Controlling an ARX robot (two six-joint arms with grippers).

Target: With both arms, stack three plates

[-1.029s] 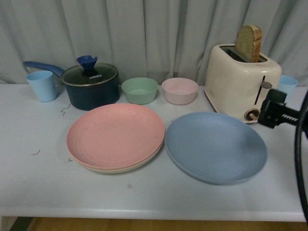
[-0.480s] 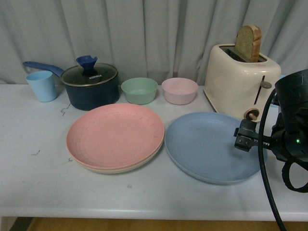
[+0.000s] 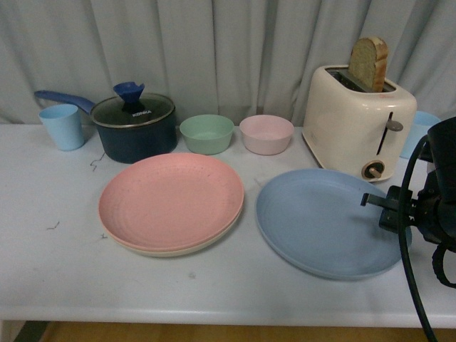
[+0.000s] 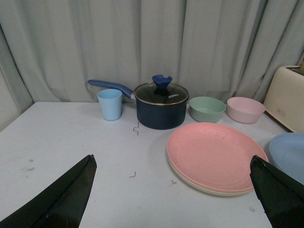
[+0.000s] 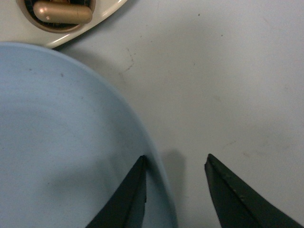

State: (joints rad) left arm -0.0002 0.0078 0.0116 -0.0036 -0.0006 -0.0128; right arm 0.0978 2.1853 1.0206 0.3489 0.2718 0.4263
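Grasp of round blue plastic plate (image 5: 61, 133) underway: right claw (image 5: 175, 159) open, rim between its fingers (image 5: 128, 194) (nothing gripped). Next, presumably: close, lift onto round pink plate (image 3: 171, 199).

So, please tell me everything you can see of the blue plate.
The blue plate is large, round, shallow, matte like plastic, empty, with faint rings near its rim. It lies on the table, right of the pink plate, not touching it, before the toaster. The open right hand straddles its right rim.
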